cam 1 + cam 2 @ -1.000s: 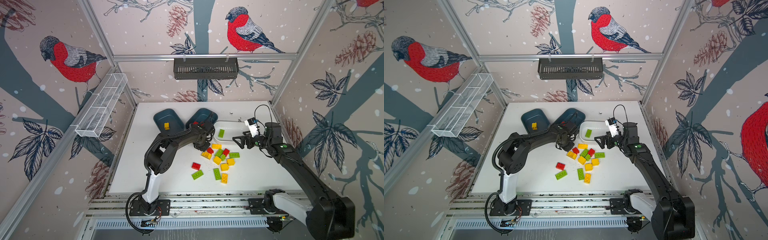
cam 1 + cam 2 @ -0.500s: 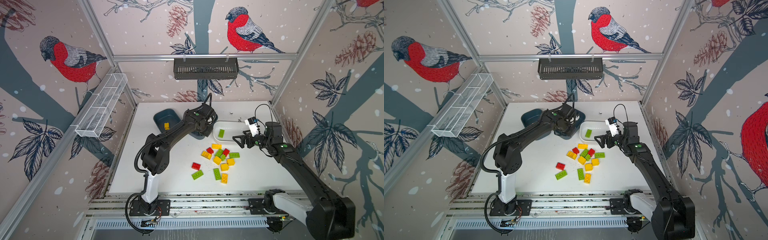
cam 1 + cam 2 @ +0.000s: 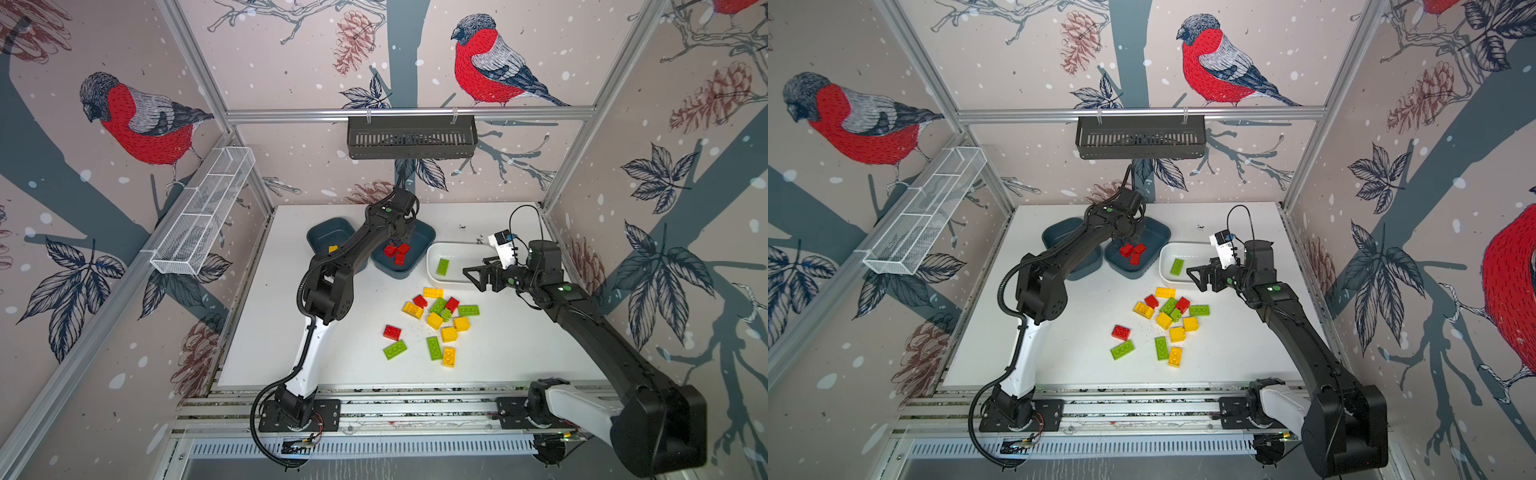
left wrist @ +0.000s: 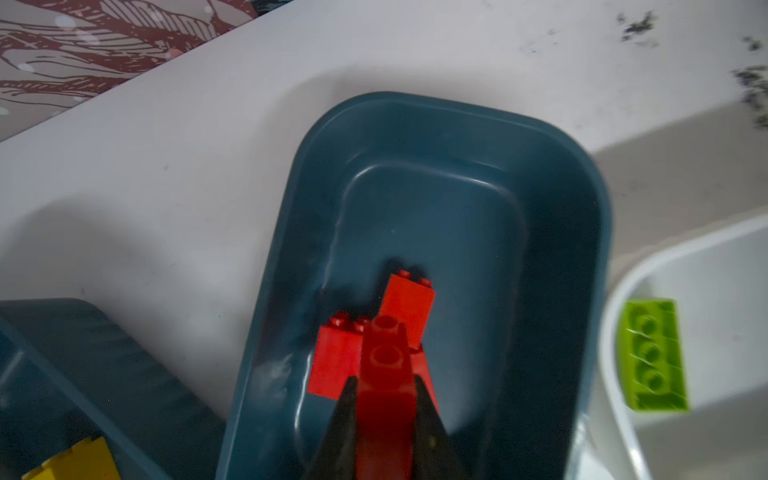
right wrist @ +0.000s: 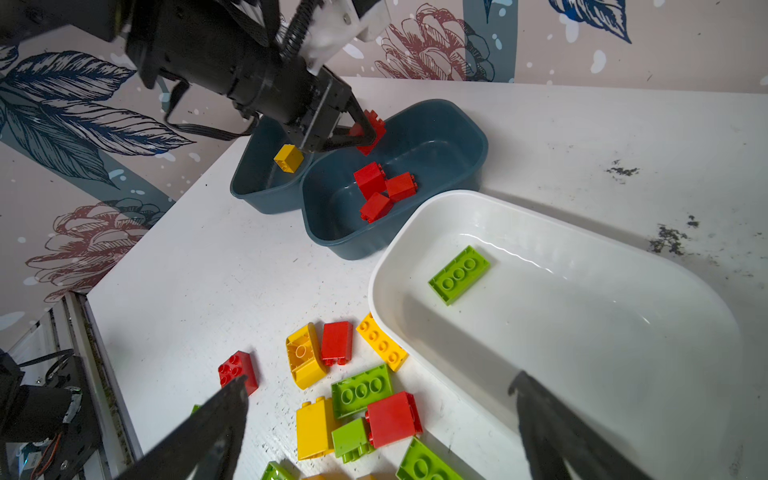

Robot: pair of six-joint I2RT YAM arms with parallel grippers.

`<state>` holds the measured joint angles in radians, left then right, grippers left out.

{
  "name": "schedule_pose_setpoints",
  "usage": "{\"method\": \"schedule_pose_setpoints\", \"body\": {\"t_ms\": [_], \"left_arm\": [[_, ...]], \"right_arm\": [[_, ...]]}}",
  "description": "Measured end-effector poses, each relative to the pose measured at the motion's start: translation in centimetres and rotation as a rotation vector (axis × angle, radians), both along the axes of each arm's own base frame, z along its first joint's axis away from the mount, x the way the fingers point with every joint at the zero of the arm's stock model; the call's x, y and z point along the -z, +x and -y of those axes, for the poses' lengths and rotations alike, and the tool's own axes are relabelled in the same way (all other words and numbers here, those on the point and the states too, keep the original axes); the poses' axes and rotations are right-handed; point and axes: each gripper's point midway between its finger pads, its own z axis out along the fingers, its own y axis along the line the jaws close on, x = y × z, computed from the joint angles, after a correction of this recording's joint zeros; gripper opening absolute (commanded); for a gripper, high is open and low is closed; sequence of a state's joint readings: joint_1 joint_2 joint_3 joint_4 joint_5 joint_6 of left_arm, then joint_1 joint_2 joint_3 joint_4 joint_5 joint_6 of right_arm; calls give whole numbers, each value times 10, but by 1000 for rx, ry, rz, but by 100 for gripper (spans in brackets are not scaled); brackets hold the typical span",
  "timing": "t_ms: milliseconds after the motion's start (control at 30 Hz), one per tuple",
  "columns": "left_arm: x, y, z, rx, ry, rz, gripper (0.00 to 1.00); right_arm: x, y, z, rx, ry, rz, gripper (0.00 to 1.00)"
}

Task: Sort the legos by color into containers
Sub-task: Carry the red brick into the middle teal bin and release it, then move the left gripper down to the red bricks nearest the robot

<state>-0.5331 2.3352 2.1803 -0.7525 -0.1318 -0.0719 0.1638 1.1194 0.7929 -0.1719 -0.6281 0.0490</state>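
So, three tubs are lined up along the far side of the table (image 3: 274,332). The left tub (image 3: 324,233), dark teal, is loaded with just one yellow brick (image 3: 333,249). The middle tub (image 3: 419,258), same teal, is parked right against it, and three red bricks (image 3: 397,253) are bunched together on its floor. The white tub (image 3: 461,252) is set just to the right of that one, and a single oblong green brick (image 3: 442,266) is laid flat in it, studs down.

A fourth red brick (image 4: 384,349) is pinched between the jaws of the left gripper (image 4: 385,384) and is held in the air over the middle tub, above the bunch of three. The right gripper (image 3: 473,277) is spread wide and is hung over the near right edge of the white tub.

Everything else is scattered on the table, nearer than the tubs. Fourteen loose bricks (image 3: 434,320) can be counted there: six yellow, five green, three red. Most are clumped together just near of the white tub, some touching. A square red one (image 3: 392,332) and an oblong green one (image 3: 395,349) are left a bit apart on the left of the clump, both studs up.

Totals, with the tubs and the held one thrown in: seven yellow, six green, seven red, so twenty bricks and three tubs.
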Motion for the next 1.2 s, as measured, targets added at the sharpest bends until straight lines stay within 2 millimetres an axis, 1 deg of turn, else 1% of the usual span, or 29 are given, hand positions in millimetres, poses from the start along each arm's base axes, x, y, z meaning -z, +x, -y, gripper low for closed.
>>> {"method": "schedule_pose_setpoints", "body": {"t_ms": [67, 133, 233, 267, 300, 367, 467, 533, 600, 633, 733, 767, 800, 867, 1000, 1100, 1167, 1200], "left_arm": [[11, 8, 0, -14, 13, 14, 19], [18, 15, 0, -27, 22, 36, 22], [25, 25, 1, -42, 28, 67, 32], [27, 27, 0, -47, 32, 72, 41], [27, 28, 0, -48, 34, 76, 50], [24, 29, 0, -51, 33, 82, 58], [17, 27, 0, -47, 27, 80, 64], [11, 18, -1, -39, 23, 52, 64], [2, 5, -2, -29, 5, 23, 65], [-3, -5, -4, -29, -3, 8, 65], [-7, -49, -6, -10, -27, -70, 66], [-6, -67, -7, -1, -35, -106, 66], [-5, -81, -7, 2, -42, -129, 66], [-2, -114, -9, 10, -54, -186, 66], [-2, -165, -9, 15, -71, -255, 66], [4, -202, -8, 25, -80, -316, 67], [10, -223, -15, 0, -87, -358, 66], [12, -229, -19, -27, -93, -375, 66]], "right_arm": [[1, 0, -1, -3, 0, -2, 100], [1, 0, -2, -6, 0, -4, 100], [0, 0, -4, -11, 0, -2, 99], [0, 0, -4, -12, -1, -2, 99], [0, 0, -5, -14, 0, -2, 100], [0, 0, -5, -13, -1, -2, 99], [0, -1, -6, -17, -1, 0, 99], [0, -1, -6, -18, -2, 0, 99], [0, -2, -7, -20, -2, -1, 100], [0, -2, -7, -21, -2, -1, 99], [1, -2, -8, -23, -3, -5, 99], [2, -2, -9, -24, -4, -8, 99], [3, -2, -9, -26, -5, -11, 99], [5, -2, -10, -29, -7, -19, 100], [6, -2, -11, -35, -10, -25, 100], [7, -2, -12, -39, -14, -30, 99], [8, -2, -12, -44, -19, -27, 99], [8, -2, -13, -48, -22, -25, 99]]}}
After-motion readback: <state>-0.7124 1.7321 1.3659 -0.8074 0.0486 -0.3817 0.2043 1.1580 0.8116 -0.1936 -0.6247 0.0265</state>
